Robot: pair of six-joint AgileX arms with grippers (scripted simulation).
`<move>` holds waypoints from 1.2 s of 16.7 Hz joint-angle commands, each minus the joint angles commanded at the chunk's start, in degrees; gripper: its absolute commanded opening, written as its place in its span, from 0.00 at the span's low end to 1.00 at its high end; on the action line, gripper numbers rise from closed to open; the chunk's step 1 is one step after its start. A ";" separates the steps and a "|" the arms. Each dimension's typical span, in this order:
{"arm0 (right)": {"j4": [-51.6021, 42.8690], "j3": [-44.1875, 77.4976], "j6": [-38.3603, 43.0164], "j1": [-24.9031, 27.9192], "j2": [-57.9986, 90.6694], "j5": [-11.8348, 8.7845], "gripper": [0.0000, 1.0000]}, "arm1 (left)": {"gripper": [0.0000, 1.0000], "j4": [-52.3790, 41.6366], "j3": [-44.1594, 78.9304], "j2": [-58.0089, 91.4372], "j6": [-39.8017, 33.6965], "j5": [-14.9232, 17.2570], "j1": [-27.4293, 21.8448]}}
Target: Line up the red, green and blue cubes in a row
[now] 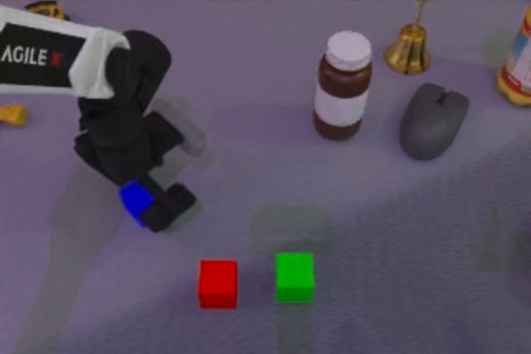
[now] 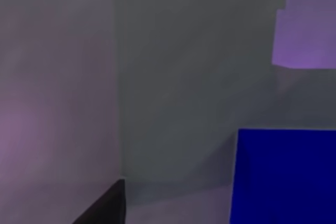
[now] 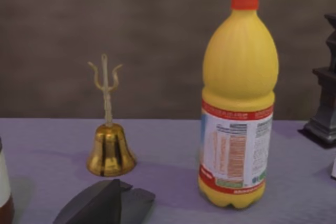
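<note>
The red cube [image 1: 217, 283] and the green cube [image 1: 294, 276] sit side by side near the table's front, a small gap between them. The blue cube [image 1: 135, 198] lies farther back and to the left, partly under my left gripper [image 1: 156, 205]. In the left wrist view the blue cube [image 2: 286, 177] fills one corner. One dark finger [image 2: 105, 208] shows well apart from it, so the gripper is open and not touching the cube. My right arm is outside the top view, and its wrist view shows one dark finger.
Behind the cubes stand a brown jar [image 1: 343, 84] with a white lid, a brass bell [image 1: 411, 39] and a grey mouse [image 1: 433, 120]. A yellow bottle [image 3: 239, 103] stands at the right edge. A small orange item [image 1: 12, 113] lies at the left edge.
</note>
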 joint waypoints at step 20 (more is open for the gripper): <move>0.00 0.00 0.00 0.00 0.00 0.00 1.00 | 0.00 -3.64 1.90 -3.18 -0.36 0.90 -0.08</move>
